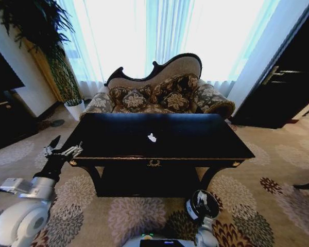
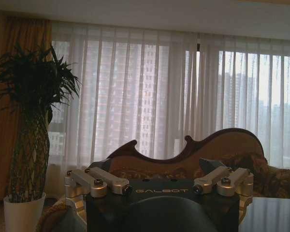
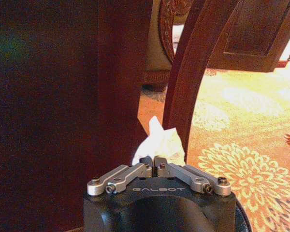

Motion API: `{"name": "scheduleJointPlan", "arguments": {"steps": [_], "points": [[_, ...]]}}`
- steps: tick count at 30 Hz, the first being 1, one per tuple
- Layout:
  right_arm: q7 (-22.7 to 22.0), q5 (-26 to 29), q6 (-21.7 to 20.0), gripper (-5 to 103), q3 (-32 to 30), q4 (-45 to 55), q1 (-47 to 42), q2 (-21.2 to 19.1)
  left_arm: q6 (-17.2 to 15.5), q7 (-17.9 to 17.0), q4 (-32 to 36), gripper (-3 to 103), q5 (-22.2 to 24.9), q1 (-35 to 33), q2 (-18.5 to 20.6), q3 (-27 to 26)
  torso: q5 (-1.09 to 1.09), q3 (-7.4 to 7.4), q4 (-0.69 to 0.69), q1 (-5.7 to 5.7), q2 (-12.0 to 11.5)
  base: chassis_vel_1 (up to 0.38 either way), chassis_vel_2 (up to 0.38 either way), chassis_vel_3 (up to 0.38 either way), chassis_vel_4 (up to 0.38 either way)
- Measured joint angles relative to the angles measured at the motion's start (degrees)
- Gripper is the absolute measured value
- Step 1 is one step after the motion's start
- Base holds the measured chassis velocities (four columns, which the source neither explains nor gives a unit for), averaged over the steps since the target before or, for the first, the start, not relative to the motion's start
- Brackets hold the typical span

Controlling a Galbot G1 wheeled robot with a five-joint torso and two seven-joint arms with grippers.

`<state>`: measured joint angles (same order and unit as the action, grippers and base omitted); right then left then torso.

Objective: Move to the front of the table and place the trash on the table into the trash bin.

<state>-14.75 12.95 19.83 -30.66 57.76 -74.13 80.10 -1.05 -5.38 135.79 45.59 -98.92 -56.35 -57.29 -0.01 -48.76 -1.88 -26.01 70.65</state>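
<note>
The glossy black table (image 1: 206,139) with gold trim stands straight ahead, and one white tissue wad (image 1: 152,137) of the trash lies near its middle. My left gripper (image 1: 63,151) (image 2: 159,182) hovers open and empty at the table's front left corner. Low down beside a curved table leg (image 3: 193,72), my right gripper (image 3: 154,163) is shut on a white tissue wad (image 3: 159,142). In the head view my right arm (image 1: 204,235) ends at a round black shape with a white patch (image 1: 202,205) in front of the table. That shape is the trash bin.
A patterned sofa (image 1: 159,95) stands right behind the table. A tall plant in a white pot (image 1: 74,109) (image 2: 23,212) is at the back left, a dark door (image 1: 283,87) at the right. Flowered carpet (image 1: 278,170) lies open on both sides.
</note>
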Motion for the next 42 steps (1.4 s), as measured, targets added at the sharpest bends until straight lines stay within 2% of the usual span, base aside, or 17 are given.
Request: {"name": "scheduleJointPlan", "arguments": {"steps": [11,13,16,19,21,25,27,28,29,31,34,35,36,37,39,40,42], "points": [[0.11,-1.34,-1.2,-2,-0.57,-11.57,8.14,-1.37,0.0,0.0,0.0,100,0.0,0.0,0.0,0.0,0.0,0.0,0.02,0.0,0.0,0.0,0.0,0.0,0.0],[0.23,0.0,-1.37,9,-0.76,-12.56,8.28,-1.51,0.0,0.0,0.0,100,0.0,0.0,0.0,0.0,0.0,0.0,0.02,0.0,0.0,0.0,0.0,0.0,0.0],[0.55,0.91,-1.68,14,-0.99,-13.31,8.14,-1.61,0.0,0.0,0.0,100,0.0,-0.01,0.0,0.0,0.0,0.0,0.01,0.0,0.0,0.0,0.0,0.0,0.0],[1.14,1.81,-2.06,30,-1.38,-16.01,8.5,-2.02,0.0,0.0,0.0,100,0.0,0.0,0.0,0.0,-0.01,0.0,0.01,0.0,0.0,0.0,0.0,0.0,0.0],[1.3,1.84,-2.06,30,-1.4,-16.36,8.6,-2.02,0.0,0.0,0.0,100,0.0,0.0,0.0,0.0,0.0,0.0,0.01,0.0,0.0,0.0,0.0,0.0,0.0],[1.68,1.92,-2.07,52,-1.48,-17.22,9.52,-1.57,0.0,0.0,0.0,100,0.0,0.0,0.0,0.0,0.0,0.01,0.02,0.0,0.0,0.0,0.0,0.0,0.0],[1.74,1.88,-2.09,52,-1.46,-17.23,9.58,-1.46,0.0,0.0,0.0,100,0.0,0.0,0.0,0.0,0.0,0.01,0.02,0.0,0.0,0.0,0.0,0.0,0.0],[1.88,1.77,-2.11,63,-1.38,-17.39,9.59,-1.34,0.0,0.0,0.0,100,0.0,0.0,0.0,0.0,0.0,0.01,0.02,0.0,0.01,0.0,0.0,0.0,0.0],[2.0,1.69,-2.11,63,-1.34,-17.7,9.59,-1.29,0.0,0.0,0.0,100,0.0,0.0,0.0,0.0,0.0,0.01,0.02,0.0,0.0,0.0,0.0,0.0,0.0],[2.08,1.68,-2.11,73,-1.32,-18.06,9.59,-1.26,0.0,0.0,0.0,100,0.0,0.0,0.0,0.0,0.0,0.01,0.01,0.0,0.0,0.0,0.0,0.0,0.0],[2.15,1.69,-2.07,79,-1.3,-17.99,9.42,-1.14,0.0,0.0,0.0,100,0.0,0.0,0.0,0.0,0.0,0.01,0.02,0.0,0.0,0.0,0.0,0.0,0.0],[2.23,1.7,-2.02,90,-1.23,-17.29,8.93,-0.9,0.0,0.0,0.0,100,0.0,0.0,0.0,0.0,-0.01,0.01,0.02,0.0,0.0,0.0,0.0,0.0,0.0],[2.23,1.7,-2.02,90,-1.23,-17.29,8.93,-0.9,0.0,0.0,0.0,100,0.0,0.0,0.0,0.0,-0.01,0.01,0.02,0.0,0.0,0.0,0.0,0.0,0.0],[2.25,1.71,-2.01,95,-1.19,-16.78,8.64,-0.76,0.0,0.0,0.0,100,0.0,0.0,0.0,0.0,-0.01,0.01,0.01,0.0,0.0,0.0,0.0,0.0,0.0],[2.26,1.71,-2.0,95,-1.17,-16.22,8.31,-0.59,0.0,0.0,0.0,100,0.0,0.0,0.0,0.0,-0.01,0.01,0.01,0.0,0.0,0.0,0.0,0.0,0.0],[2.3,1.7,-2.0,99,-1.14,-15.49,7.84,-0.3,0.0,0.0,0.0,100,0.0,0.0,0.0,0.0,-0.01,0.01,0.02,0.0,0.01,0.0,0.0,0.0,0.0],[2.32,1.59,-1.88,100,-1.15,-14.12,6.8,0.31,0.0,0.0,0.0,100,0.0,0.0,0.0,0.0,-0.01,0.01,0.02,0.0,0.0,0.0,0.0,0.0,0.0]]}}
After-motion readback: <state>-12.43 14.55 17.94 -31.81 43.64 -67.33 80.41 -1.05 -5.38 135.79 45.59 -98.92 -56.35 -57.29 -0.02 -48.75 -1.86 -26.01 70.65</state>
